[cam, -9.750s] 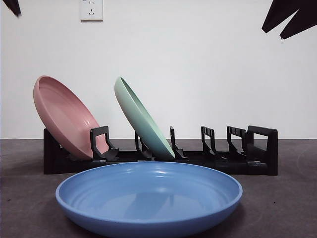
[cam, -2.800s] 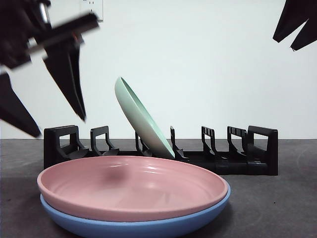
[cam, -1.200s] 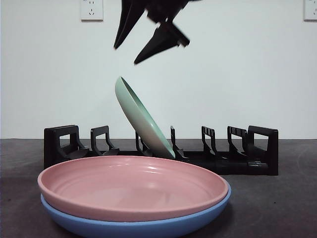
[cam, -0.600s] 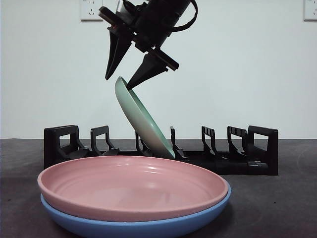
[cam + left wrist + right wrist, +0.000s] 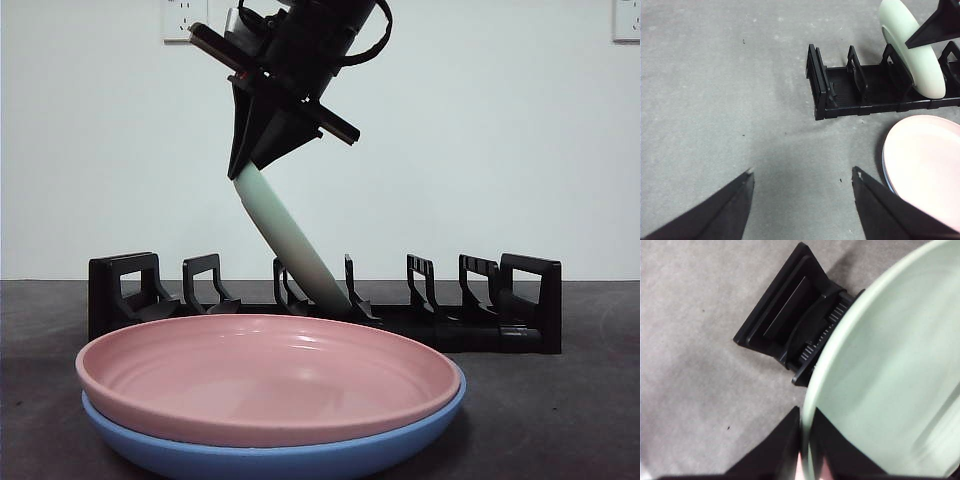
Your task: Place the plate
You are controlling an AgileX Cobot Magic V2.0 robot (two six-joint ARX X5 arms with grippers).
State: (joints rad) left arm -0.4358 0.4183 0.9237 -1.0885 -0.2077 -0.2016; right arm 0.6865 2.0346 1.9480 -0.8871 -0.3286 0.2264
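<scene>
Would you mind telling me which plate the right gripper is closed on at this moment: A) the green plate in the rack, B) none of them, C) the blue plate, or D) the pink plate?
A: the right gripper pinches the top rim of the green plate leaning in the rack, while the pink plate lies on the blue plate.

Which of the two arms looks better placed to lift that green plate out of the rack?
The right. Its gripper is already closed on the top rim of the green plate in the rack. The left gripper hangs open over bare table, away from it.
</scene>
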